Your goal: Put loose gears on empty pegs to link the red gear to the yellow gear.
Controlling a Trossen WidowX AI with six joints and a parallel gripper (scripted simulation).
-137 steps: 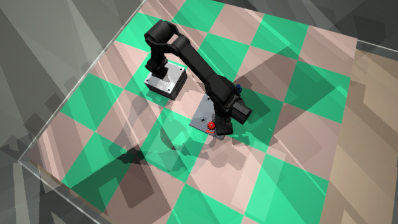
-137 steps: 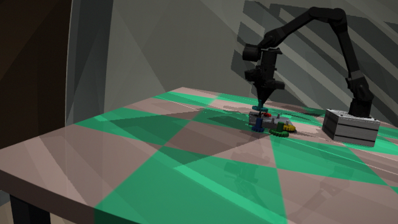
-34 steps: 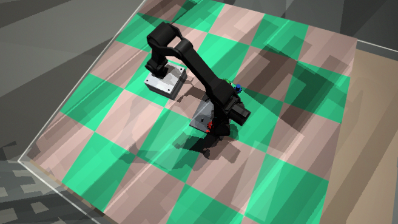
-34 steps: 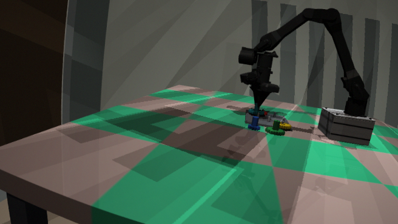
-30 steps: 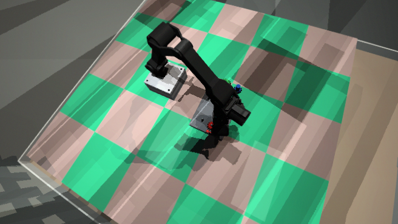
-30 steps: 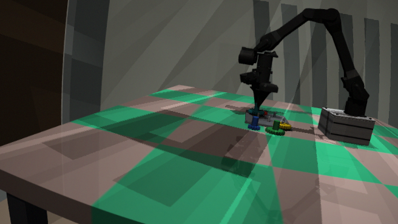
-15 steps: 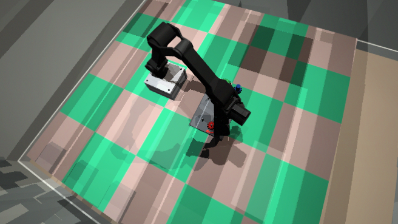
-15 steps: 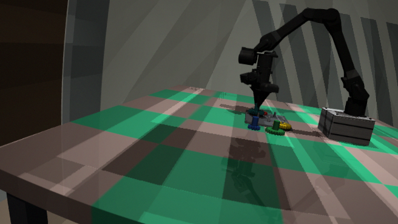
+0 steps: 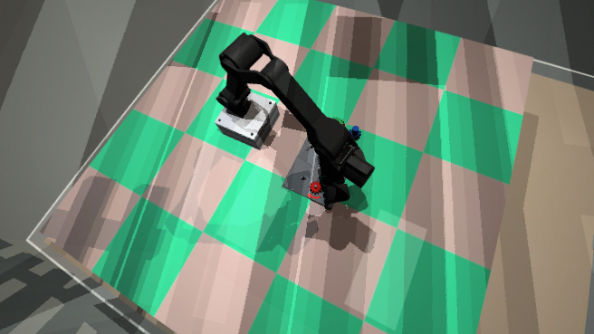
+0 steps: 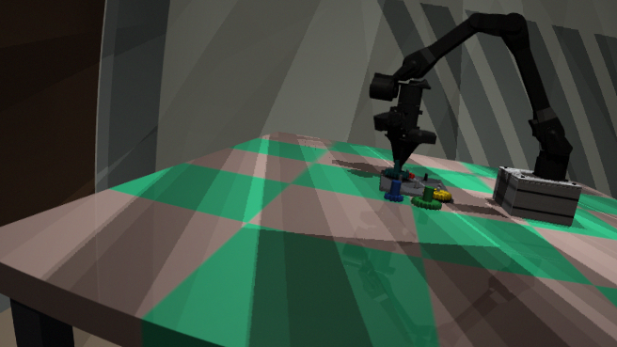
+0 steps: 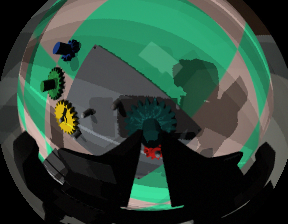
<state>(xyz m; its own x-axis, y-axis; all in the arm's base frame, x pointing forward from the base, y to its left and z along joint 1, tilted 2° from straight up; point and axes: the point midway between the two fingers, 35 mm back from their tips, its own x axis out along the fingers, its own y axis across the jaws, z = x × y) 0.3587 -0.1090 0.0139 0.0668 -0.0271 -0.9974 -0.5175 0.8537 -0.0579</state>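
Checkered counter [image 9: 253, 198] [image 10: 329, 215], grey walls; teal gear [image 10: 396, 172] [image 11: 151, 120] over board [image 9: 296, 176] [image 10: 409, 189] [image 11: 102, 82].
Jaws [image 9: 330, 205] [image 10: 399, 165] clamped on teal gear's stem. Wrist cam, from teal: red gear [image 9: 315, 187] [image 10: 411, 176] [image 11: 153, 152] at 6 o'clock, yellow [image 10: 442, 195] [image 11: 66, 117] at 9, green [image 9: 339, 121] [image 10: 426, 201] [image 11: 56, 83] & blue [image 9: 355, 132] [image 10: 395, 193] [image 11: 70, 49] approx 10, on counter.

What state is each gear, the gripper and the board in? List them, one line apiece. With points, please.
Gripper [image 10: 398, 165] [image 11: 151, 133]: shut on the teal gear
Teal gear [image 10: 389, 173] [image 11: 151, 116]: held over the board; seating unclear
Red gear [image 9: 315, 187] [image 11: 153, 152]: on the board
Yellow gear [image 10: 442, 195] [image 11: 66, 118]: on the board
Blue gear [image 9: 356, 133] [image 10: 394, 197] [image 11: 71, 50]: loose, upright
Green gear [image 10: 426, 202] [image 11: 55, 83]: loose, upright
Grey board [image 9: 296, 176] [image 11: 90, 80]: lying flat
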